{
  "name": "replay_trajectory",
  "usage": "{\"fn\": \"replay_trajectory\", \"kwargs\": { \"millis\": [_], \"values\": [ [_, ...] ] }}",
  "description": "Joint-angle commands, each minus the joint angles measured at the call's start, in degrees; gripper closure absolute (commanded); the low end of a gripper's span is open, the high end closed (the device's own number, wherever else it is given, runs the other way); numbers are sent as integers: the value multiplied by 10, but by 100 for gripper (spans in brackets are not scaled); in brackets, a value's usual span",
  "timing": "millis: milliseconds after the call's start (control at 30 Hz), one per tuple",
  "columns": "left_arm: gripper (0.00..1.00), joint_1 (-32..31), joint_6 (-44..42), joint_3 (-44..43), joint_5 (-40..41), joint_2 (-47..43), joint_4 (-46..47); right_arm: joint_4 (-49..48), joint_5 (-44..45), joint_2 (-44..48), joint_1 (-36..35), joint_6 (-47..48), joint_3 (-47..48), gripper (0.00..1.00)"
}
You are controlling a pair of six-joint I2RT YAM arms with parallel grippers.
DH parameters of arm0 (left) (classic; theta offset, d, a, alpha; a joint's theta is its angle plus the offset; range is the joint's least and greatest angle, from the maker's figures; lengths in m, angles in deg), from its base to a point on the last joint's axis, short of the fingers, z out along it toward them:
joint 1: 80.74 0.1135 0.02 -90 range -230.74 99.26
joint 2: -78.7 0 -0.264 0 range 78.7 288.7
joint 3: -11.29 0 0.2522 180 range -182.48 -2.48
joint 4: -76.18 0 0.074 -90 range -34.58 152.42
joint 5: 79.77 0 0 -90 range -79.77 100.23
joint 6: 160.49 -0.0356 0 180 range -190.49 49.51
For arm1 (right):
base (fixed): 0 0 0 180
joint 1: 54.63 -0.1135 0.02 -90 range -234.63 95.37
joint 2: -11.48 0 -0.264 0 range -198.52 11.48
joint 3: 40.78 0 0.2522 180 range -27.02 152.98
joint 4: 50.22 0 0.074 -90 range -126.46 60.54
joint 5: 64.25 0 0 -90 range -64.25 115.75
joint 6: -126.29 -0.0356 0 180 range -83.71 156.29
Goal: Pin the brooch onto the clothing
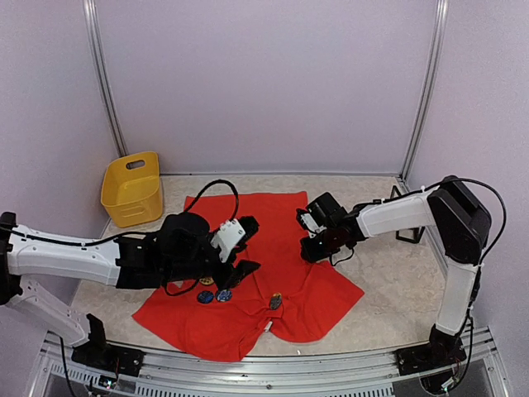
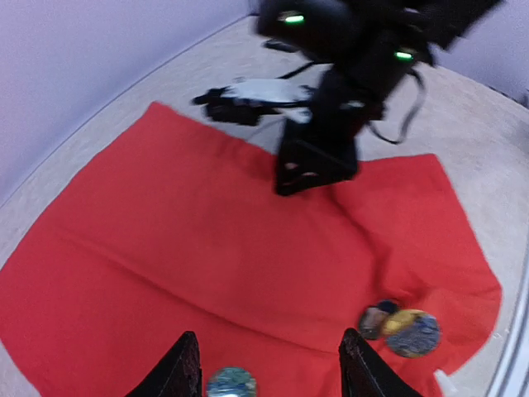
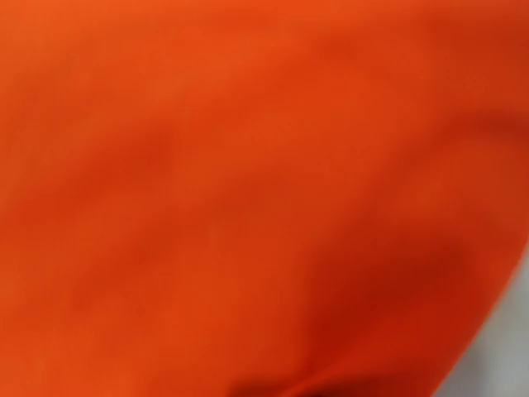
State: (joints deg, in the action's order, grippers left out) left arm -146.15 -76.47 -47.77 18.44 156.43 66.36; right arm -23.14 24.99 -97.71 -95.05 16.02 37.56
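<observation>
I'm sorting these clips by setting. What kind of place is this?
Most likely a lab robot test cell, not a home: plain pale walls on aluminium posts, a left arm and right arm bolted to a metal rail, and a red-orange T-shirt laid out on the table.

Red-orange T-shirt on a speckled beige table

The T-shirt (image 1: 281,240) is plain bright red-orange, with a small white neck label (image 1: 268,327). The round badges (image 1: 223,294) are dark blue and mottled, one with yellow. The bin (image 1: 132,188) is yellow, the table (image 1: 388,281) beige with fine speckles, the walls (image 1: 264,83) pale lilac-grey, and the arms (image 1: 66,255) white and black.
</observation>
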Motion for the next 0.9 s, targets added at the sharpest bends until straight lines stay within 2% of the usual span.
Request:
{"fn": "replay_trajectory", "kwargs": {
  "millis": [0,133,233,400,533,700,867],
  "values": [
    [49,166,223,31,63,31,-6,7,12,-62,19,23,47,81],
    [52,269,279,12,68,118,-12,19,44,-96,39,37,83,82],
    [52,315,283,-25,71,204,-16,26,53,-128,59,51,126,83],
    [54,350,280,-98,97,325,-33,47,68,-187,101,67,204,83],
    [55,363,277,-133,119,357,-30,80,80,-203,121,86,257,82],
    [54,364,244,-166,160,356,-14,110,100,-136,108,124,265,80],
    [53,363,214,-191,173,344,-11,86,109,21,58,112,124,79]
  ]
}}
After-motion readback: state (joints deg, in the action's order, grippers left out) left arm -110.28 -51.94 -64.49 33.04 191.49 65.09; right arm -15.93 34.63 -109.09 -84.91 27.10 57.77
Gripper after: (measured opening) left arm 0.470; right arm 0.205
